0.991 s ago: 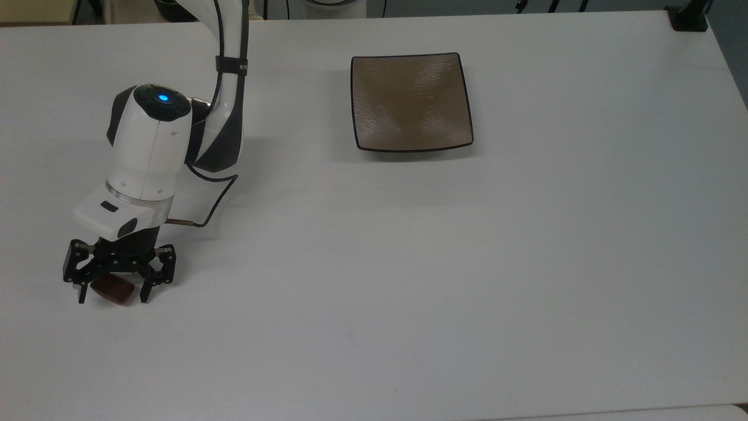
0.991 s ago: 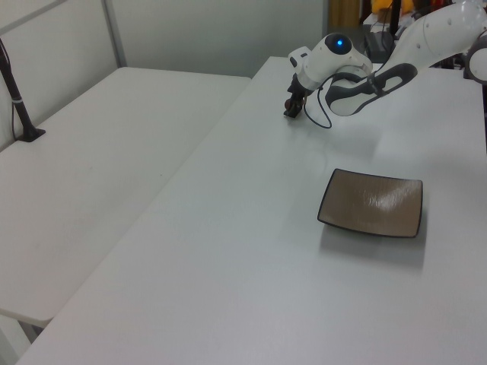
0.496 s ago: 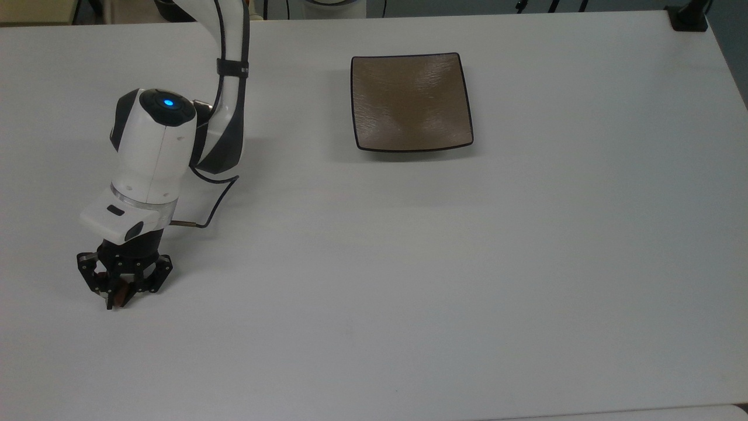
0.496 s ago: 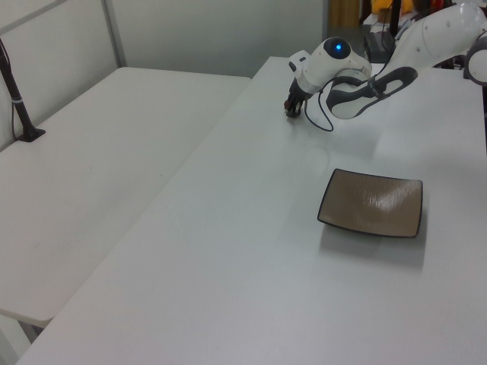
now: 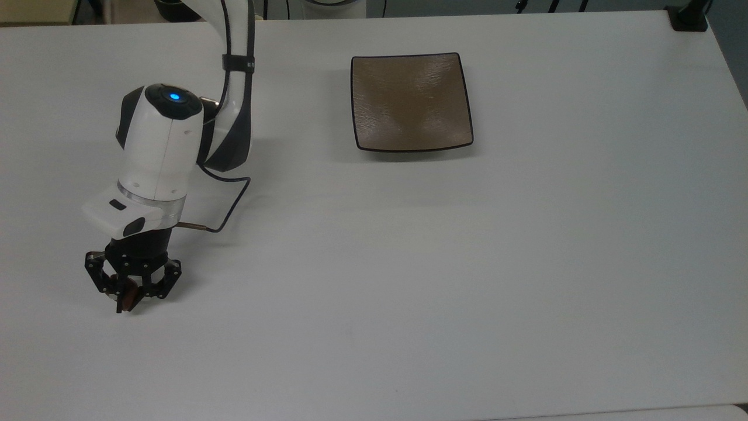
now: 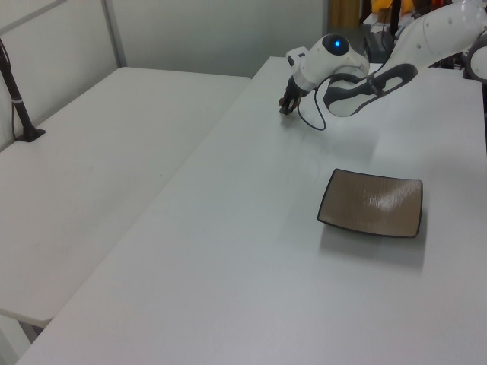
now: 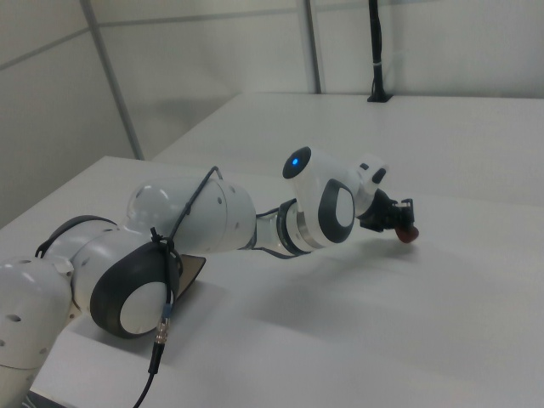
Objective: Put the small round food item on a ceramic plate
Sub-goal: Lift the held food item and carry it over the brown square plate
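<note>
The small round food item (image 5: pixel 130 293) is held between the closed fingers of the gripper (image 5: pixel 128 295) and should be lifted, then carried toward the ceramic plate (image 5: pixel 409 99) at two o'clock in the top view.

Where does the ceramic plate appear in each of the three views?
Top view: ceramic plate, upper middle.
Left view: lower right.
Right view: just a dark corner behind the arm's elbow.
Shared landmark: the wrist's blue light.
</note>
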Motion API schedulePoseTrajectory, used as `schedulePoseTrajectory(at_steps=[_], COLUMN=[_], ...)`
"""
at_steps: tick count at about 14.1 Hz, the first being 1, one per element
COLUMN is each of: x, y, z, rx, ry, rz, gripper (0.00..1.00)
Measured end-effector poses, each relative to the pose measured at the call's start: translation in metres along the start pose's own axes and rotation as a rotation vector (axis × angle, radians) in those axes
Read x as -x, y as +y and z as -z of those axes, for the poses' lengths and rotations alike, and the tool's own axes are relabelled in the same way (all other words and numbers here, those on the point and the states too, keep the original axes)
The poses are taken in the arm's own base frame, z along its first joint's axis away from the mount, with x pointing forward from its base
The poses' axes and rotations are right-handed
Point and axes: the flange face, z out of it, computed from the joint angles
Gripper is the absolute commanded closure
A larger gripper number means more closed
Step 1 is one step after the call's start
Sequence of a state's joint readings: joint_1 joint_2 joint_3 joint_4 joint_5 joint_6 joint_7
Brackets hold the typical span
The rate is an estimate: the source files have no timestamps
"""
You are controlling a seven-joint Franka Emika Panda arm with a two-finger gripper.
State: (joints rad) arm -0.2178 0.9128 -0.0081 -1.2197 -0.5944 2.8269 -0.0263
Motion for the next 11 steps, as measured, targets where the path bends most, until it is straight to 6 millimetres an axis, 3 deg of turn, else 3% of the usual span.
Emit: schedulePoseTrajectory(at_steps=[6,11], x=[-0.021,-0.029], y=[-0.028,-0.076], z=[0.059,0.122], rx=[-0.079,-0.183], ry=[0.013,-0.13], rz=[-0.158,-0.284], gripper=[0.85,0.85])
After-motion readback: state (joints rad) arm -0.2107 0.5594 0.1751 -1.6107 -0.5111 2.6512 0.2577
